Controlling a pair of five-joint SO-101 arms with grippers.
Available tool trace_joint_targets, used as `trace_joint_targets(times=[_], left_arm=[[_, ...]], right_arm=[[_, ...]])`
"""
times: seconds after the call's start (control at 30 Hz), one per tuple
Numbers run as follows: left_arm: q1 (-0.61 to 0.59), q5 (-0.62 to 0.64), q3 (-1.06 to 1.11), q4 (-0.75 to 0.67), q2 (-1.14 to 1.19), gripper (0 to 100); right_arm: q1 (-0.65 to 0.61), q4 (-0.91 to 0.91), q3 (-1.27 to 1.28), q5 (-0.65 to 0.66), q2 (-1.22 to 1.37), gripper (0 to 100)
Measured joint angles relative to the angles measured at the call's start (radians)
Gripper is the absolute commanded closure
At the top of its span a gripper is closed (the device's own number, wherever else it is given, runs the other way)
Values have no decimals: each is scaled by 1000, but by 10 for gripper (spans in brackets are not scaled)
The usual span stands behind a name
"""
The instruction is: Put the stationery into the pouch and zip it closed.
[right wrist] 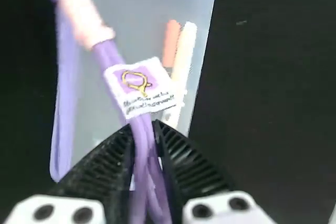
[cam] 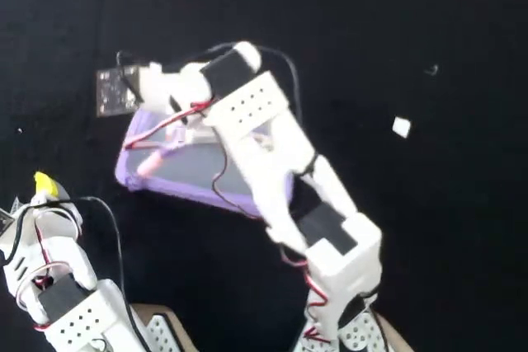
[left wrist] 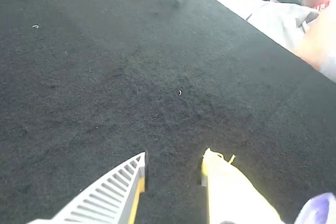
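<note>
OK, pouch (cam: 177, 172) lies flat on the black table (cam: 429, 228), under the right arm. An orange pen (right wrist: 171, 40) and a cream pen (right wrist: 184, 61) show through its translucent side, side by side. Right gripper (right wrist: 144, 129) is clamped on the pouch's purple strap (right wrist: 137, 114), just beside its white tag (right wrist: 142, 87). Left gripper (left wrist: 173, 163) hovers over bare cloth near the pouch, jaws apart, holding nothing. A small white scrap (cam: 401, 127) lies well apart.

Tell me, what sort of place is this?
Probably a robotics lab or test bench: a table draped in black cloth, small white robot arms with exposed wiring, and the right gripper pinching the strap of a purple pouch.
</note>
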Motion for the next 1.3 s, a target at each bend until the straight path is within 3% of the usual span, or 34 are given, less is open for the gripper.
trace_joint_targets(times=[0.4,0.57,0.9,1.03,1.3], left_arm=[[32,-15,0,0,2,815],[103,-37,-35,89,2,815],[408,-37,-256,379,0,808],[511,25,-282,388,-8,752],[707,158,-362,388,-9,768]], right_arm=[[3,23,-327,-37,48,987],[3,23,-470,-78,48,987],[3,25,-595,-103,48,987],[3,25,-601,-104,48,987],[8,5,-601,-115,48,987]])
